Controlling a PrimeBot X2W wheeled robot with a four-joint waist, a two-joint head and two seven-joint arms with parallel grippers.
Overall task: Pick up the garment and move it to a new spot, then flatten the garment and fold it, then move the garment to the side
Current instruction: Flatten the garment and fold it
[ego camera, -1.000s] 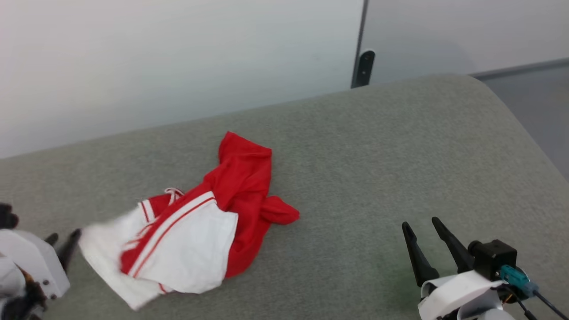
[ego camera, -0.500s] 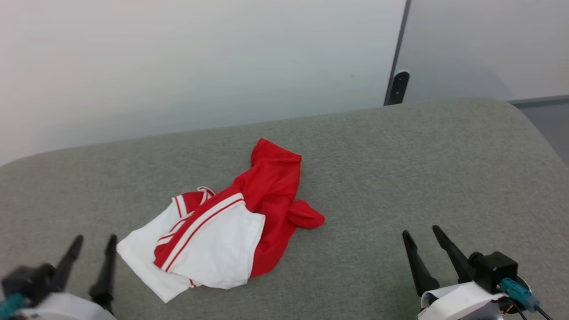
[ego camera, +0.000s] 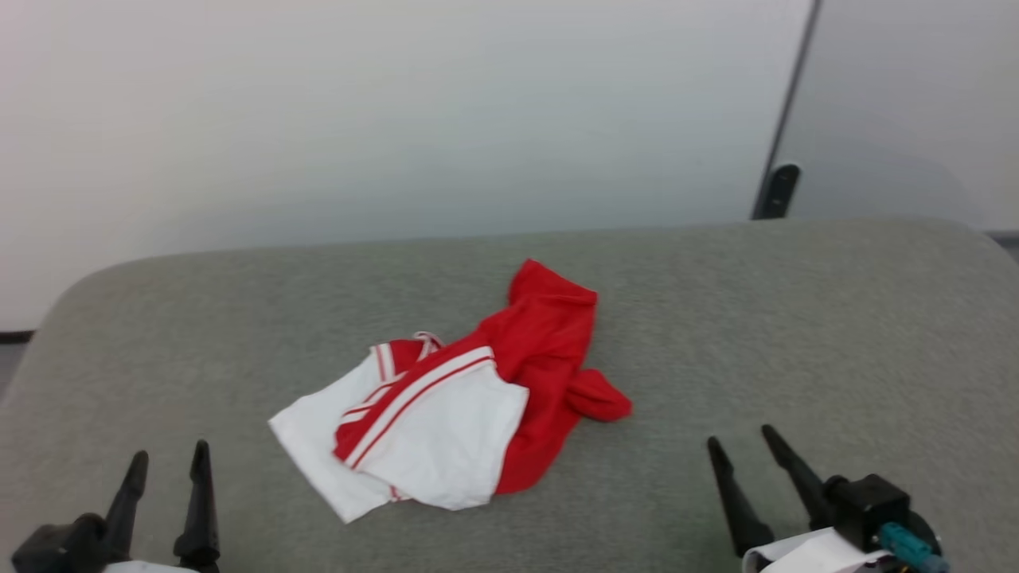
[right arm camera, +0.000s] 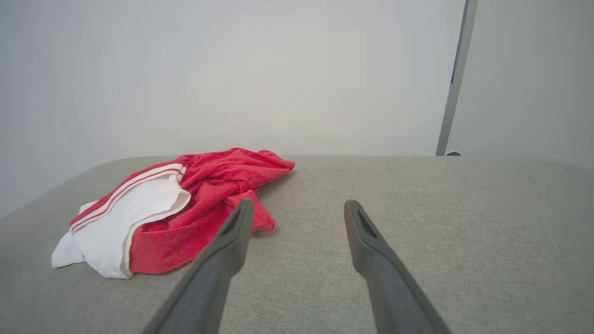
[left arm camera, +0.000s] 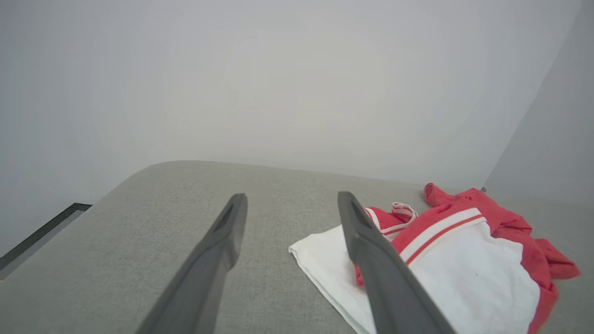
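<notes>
The garment (ego camera: 458, 406), red with white sleeves and red-white striped trim, lies crumpled in the middle of the grey padded table (ego camera: 716, 318). No print shows on it. My left gripper (ego camera: 169, 459) stands open at the lower left, a short way left of the white sleeve, holding nothing. In the left wrist view the garment (left arm camera: 455, 250) lies to the right of my open left gripper (left arm camera: 292, 199). My right gripper (ego camera: 740, 442) is open at the lower right, apart from the cloth. In the right wrist view the garment (right arm camera: 176, 204) lies left of my open right gripper (right arm camera: 299, 206).
A pale wall (ego camera: 358, 119) runs behind the table. A dark post (ego camera: 776, 191) stands at the back right beside a wall seam. The table's corners are rounded, and bare grey surface (ego camera: 836, 334) lies right of the garment.
My left gripper has let go of the white sleeve, opened and drawn back to the lower left. The head camera has turned, shifting the whole picture right. The garment lies still.
</notes>
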